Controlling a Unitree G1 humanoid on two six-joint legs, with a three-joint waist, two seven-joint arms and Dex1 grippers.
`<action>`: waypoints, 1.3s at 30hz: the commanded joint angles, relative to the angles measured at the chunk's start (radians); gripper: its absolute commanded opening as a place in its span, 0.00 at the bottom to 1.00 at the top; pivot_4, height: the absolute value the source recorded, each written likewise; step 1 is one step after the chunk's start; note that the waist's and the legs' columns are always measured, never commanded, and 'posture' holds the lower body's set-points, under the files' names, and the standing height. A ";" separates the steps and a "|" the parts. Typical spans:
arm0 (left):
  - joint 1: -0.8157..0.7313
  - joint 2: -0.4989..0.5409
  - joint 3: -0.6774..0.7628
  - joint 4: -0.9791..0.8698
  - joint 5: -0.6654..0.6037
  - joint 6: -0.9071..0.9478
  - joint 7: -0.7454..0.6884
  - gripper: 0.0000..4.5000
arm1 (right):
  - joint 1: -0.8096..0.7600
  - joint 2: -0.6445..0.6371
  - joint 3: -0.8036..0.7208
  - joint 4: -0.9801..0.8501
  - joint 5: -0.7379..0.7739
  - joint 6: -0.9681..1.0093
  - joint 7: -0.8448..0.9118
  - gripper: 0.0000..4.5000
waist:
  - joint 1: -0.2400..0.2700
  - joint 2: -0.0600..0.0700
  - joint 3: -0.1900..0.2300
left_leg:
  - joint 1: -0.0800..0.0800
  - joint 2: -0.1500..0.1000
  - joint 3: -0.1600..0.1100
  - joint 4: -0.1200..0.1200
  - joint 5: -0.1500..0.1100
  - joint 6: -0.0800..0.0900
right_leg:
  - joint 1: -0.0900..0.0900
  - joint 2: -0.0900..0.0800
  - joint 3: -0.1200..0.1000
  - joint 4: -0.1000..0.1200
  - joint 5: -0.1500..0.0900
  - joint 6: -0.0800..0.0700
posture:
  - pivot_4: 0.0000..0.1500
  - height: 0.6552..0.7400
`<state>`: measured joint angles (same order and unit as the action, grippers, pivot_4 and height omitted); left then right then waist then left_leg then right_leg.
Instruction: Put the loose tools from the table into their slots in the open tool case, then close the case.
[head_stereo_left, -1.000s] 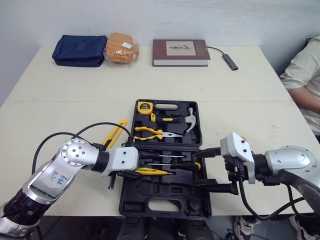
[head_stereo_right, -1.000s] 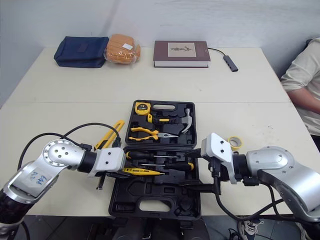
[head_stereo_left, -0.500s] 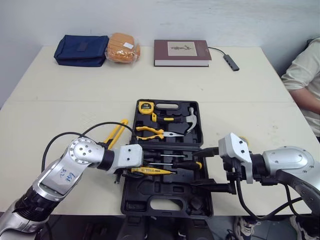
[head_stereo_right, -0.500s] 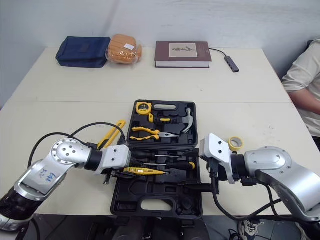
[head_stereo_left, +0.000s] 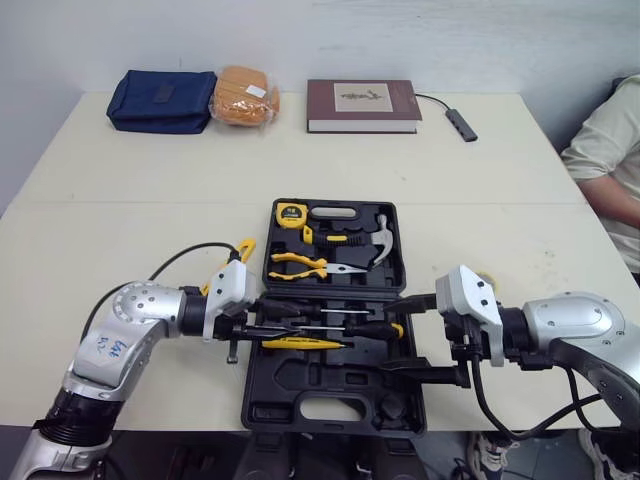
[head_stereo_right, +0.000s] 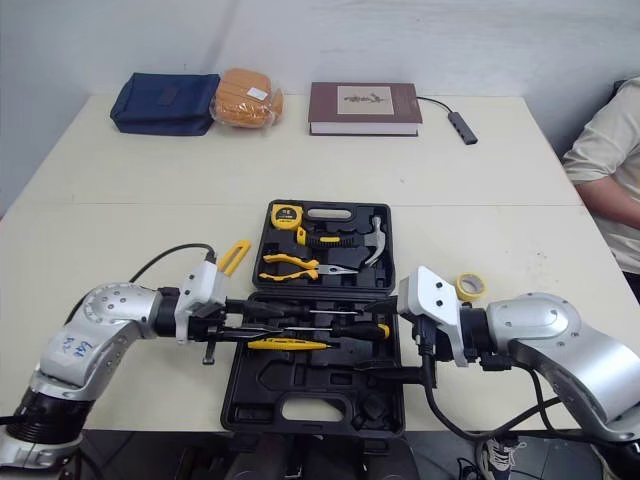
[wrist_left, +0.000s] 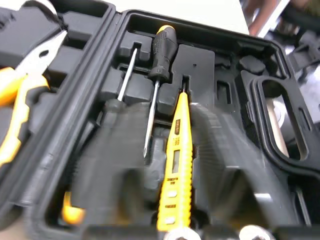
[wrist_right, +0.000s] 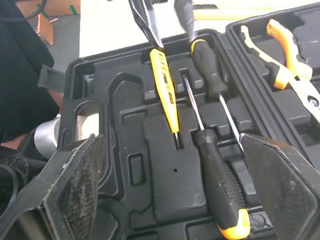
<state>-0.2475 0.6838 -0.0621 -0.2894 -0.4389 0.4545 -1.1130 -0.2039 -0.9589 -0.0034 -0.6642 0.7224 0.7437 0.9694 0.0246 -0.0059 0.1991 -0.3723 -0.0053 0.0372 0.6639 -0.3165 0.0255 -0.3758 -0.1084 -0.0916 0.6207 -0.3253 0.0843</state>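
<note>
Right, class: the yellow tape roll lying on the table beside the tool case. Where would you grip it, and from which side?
Its wall, from above. The yellow tape roll lies flat on the table right of the tool case, hole up, so one finger probably goes into the hole and one outside. The right gripper, open, is nearest.

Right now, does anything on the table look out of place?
Yes. A long yellow piece lies on the table left of the open case, and a yellow tape roll lies right of it. Both are outside the case, not in slots.
</note>
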 joint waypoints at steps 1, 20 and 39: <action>0.010 -0.021 -0.022 0.009 0.011 -0.027 0.017 0.01 | -0.020 0.007 0.000 -0.014 0.000 -0.012 0.004 1.00 | 0.000 0.000 0.000 | 0.000 0.000 0.000 0.000 0.000 0.000 | 0.000 0.000 0.000 0.000 0.000 0.000 | 1.00 1.00; 0.011 0.049 -0.255 0.153 0.273 -0.157 -0.015 0.01 | -0.023 0.007 0.004 -0.004 -0.015 -0.008 0.004 1.00 | -0.005 0.003 -0.002 | 0.002 0.000 0.000 -0.001 0.000 0.000 | 0.000 0.000 0.001 0.000 0.000 0.000 | 1.00 1.00; 0.090 0.093 0.148 -0.030 -0.157 0.142 0.026 0.30 | 0.047 0.010 -0.161 0.034 0.024 0.002 -0.024 1.00 | -0.005 0.006 -0.008 | 0.001 0.001 -0.001 -0.001 0.000 0.000 | 0.000 0.000 0.001 0.000 0.000 -0.001 | 1.00 1.00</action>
<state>-0.1675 0.7476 -0.0328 -0.2722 -0.5105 0.5522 -1.0922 -0.1698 -0.9377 -0.0795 -0.6253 0.7155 0.7445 0.9467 0.0196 0.0006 0.1913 -0.3719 -0.0040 0.0361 0.6629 -0.3168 0.0253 -0.3764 -0.1085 -0.0909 0.6207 -0.3257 0.0836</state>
